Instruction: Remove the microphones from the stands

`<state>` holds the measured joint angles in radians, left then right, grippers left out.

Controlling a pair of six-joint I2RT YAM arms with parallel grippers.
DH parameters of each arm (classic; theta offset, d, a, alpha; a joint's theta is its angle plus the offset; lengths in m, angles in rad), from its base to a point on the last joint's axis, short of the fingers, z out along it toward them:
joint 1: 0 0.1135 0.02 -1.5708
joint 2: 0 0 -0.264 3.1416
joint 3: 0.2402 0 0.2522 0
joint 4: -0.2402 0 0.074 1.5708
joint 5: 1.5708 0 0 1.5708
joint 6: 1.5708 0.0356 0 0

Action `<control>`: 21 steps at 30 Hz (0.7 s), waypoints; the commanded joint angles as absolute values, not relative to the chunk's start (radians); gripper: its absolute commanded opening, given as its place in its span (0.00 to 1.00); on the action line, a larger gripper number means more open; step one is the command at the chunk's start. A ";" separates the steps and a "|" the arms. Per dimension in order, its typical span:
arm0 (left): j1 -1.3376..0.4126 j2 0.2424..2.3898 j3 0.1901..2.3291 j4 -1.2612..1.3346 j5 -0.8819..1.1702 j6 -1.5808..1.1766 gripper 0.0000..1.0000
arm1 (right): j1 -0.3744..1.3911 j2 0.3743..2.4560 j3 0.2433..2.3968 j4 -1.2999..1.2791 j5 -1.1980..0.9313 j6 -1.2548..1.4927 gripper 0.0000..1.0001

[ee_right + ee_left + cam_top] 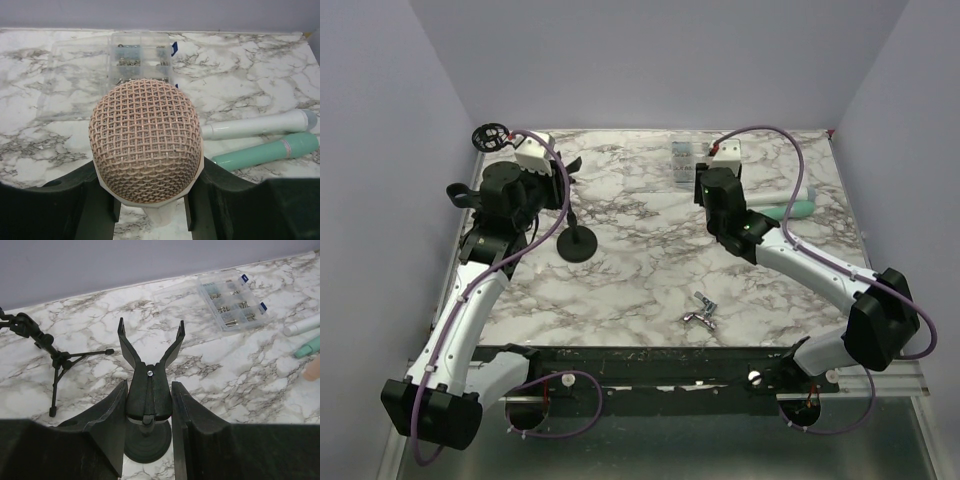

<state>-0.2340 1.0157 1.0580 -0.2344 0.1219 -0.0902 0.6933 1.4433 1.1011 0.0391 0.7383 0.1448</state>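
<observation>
- Pink mesh head of the microphone (145, 140) fills the right wrist view. It sits between the fingers of the right gripper (150, 205), which are closed on the pale collar just under the head. The handle is hidden below.
- Microphone is up off the table (650, 290) at the far right, well apart from the stand (147, 447). The stand's forked clip is empty, so the removal itself looks done.
- Risk: the hold is high on the microphone. If the hidden handle is the heavier end, it could swing or slide down through the fingers when the arm turns.
- Risk: a white microphone (255, 125) and a teal microphone (265, 150) lie just right of the gripper, and a clear parts box (142, 55) lies ahead. A careless set-down could knock them. A round body laid on smooth marble could also roll.
- Left gripper (148, 390) is closed on the black body of the clip, with no gap showing either side.
- Risk: the stand is tall on a small round base. A sideways drag as the jaws let go would likely tip it.
- A small tripod (55, 365) stands near on the left, within reach of a falling stand or a wide arm retreat.
- A metal wing fitting (701, 312) lies near the front edge, apart from everything.
</observation>
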 commanded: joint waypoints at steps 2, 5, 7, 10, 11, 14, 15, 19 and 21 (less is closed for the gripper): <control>-0.207 1.004 1.077 -0.200 0.069 -0.133 0.00 | 0.689 1.418 1.062 0.028 0.783 0.138 0.01; -0.200 0.991 1.080 -0.202 0.046 -0.148 0.00 | 0.688 1.418 1.056 0.008 0.771 0.158 0.01; -0.199 0.988 1.075 -0.200 0.045 -0.154 0.00 | 0.689 1.418 1.056 0.003 0.763 0.174 0.01; -0.198 0.990 1.091 -0.222 0.063 -0.173 0.19 | 0.689 1.401 1.053 -0.048 0.739 0.218 0.01; -0.198 0.987 1.092 -0.222 0.073 -0.177 0.26 | 0.689 1.394 1.047 -0.048 0.725 0.228 0.01; -0.198 0.977 1.085 -0.215 0.092 -0.185 0.43 | 0.688 1.367 1.030 -0.048 0.695 0.261 0.01; -0.198 0.974 1.085 -0.214 0.095 -0.187 0.47 | 0.689 1.358 1.027 -0.050 0.687 0.271 0.01; -0.198 0.967 1.088 -0.224 0.100 -0.195 0.60 | 0.689 1.328 1.017 -0.055 0.675 0.294 0.01; -0.198 0.958 1.088 -0.227 0.101 -0.196 0.67 | 0.689 1.316 1.010 -0.055 0.679 0.293 0.01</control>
<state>-0.2039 0.9993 1.0580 -0.2546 0.0822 -0.1764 0.6918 1.3586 1.0264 -0.0540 0.6956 0.2558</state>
